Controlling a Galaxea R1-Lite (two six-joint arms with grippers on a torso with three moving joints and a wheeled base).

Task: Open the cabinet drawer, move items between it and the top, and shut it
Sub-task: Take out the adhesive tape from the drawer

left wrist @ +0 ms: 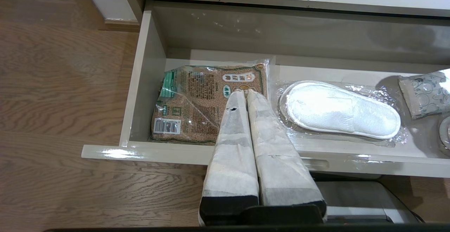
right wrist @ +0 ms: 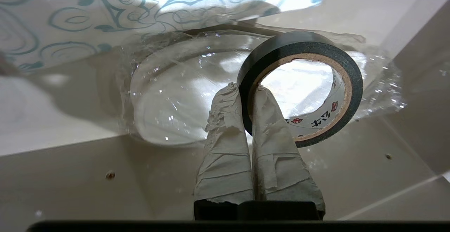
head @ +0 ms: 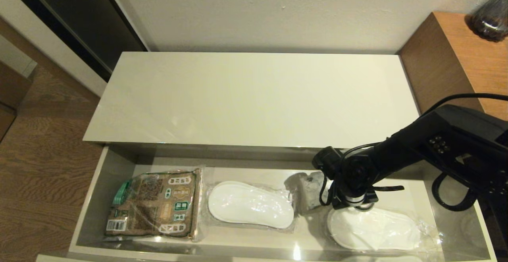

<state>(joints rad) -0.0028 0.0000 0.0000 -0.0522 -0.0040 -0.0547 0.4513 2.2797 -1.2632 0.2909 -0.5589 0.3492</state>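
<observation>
my right gripper [right wrist: 246,89], its fingers wrapped in pale cloth tape, is clamped across the wall of the small black tape roll [right wrist: 300,88]: one finger inside the cardboard core, one on the outer black face. the roll is held roughly flat, tilted, over the clear-wrapped pair of white slippers [head: 375,224] at the right end of the wide, shallow grey-beige cabinet drawer [head: 93,198], which is pulled well out. whether the roll touches the wrap below i cannot tell.

the small white sachet with blue scrollwork [head: 311,190] lies just beside the gripper, to its left.

left gripper [left wrist: 246,95]: fingers pressed together on nothing, hovering in front of the drawer, pointing toward the brown-and-green printed flat packet in clear plastic [head: 154,204]. the second wrapped pair of white slippers [head: 250,204] sits between packet and sachet, long axis along the drawer's width.

the relation that counts: the long glossy off-white cabinet top [head: 254,95] lies straight behind and above the roll, past the drawer's back wall, bare. my judgement is the roll goes up first to clear that overhanging edge, then back onto the right part of the top. the right arm is nearer, already loaded. risk: the loose wrap snagging on the roll as it rises.
</observation>
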